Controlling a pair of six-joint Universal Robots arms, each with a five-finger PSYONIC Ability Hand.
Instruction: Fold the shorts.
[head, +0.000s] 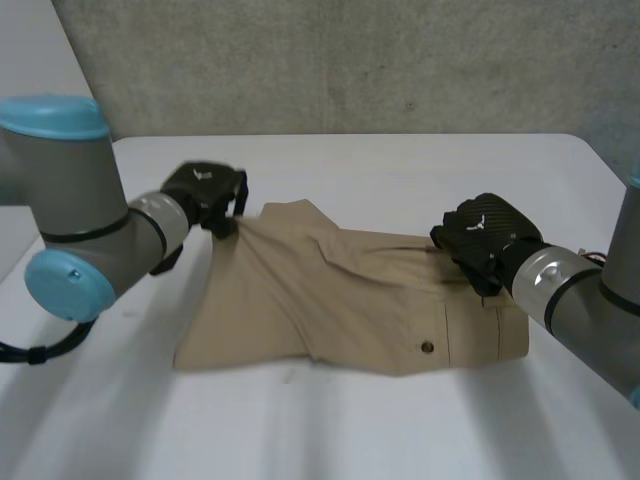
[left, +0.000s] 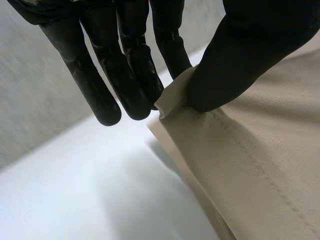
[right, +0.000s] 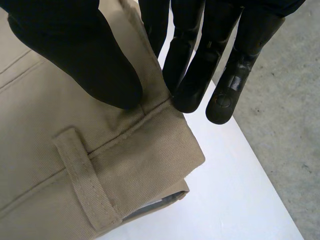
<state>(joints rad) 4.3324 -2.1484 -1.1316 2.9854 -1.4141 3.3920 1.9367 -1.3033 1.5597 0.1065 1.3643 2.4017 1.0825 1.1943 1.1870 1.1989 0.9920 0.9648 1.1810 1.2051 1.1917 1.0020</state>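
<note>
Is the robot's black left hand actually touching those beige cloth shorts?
Touching. The left wrist view shows the left hand pinching a corner of the beige cloth shorts, with its thumb pressed onto the fabric.

Across the middle of the bench (head: 400, 430): shorts (head: 340, 300), waistband end rightward, leg end leftward. At the far left corner, left robot hand (head: 205, 195), cloth pinched between thumb and fingers. At the far right waistband edge, right robot hand (head: 485, 240), pinching likewise, belt loop (right: 87, 175) just beside the thumb. Behind the bench, wall (head: 350, 60).
</note>
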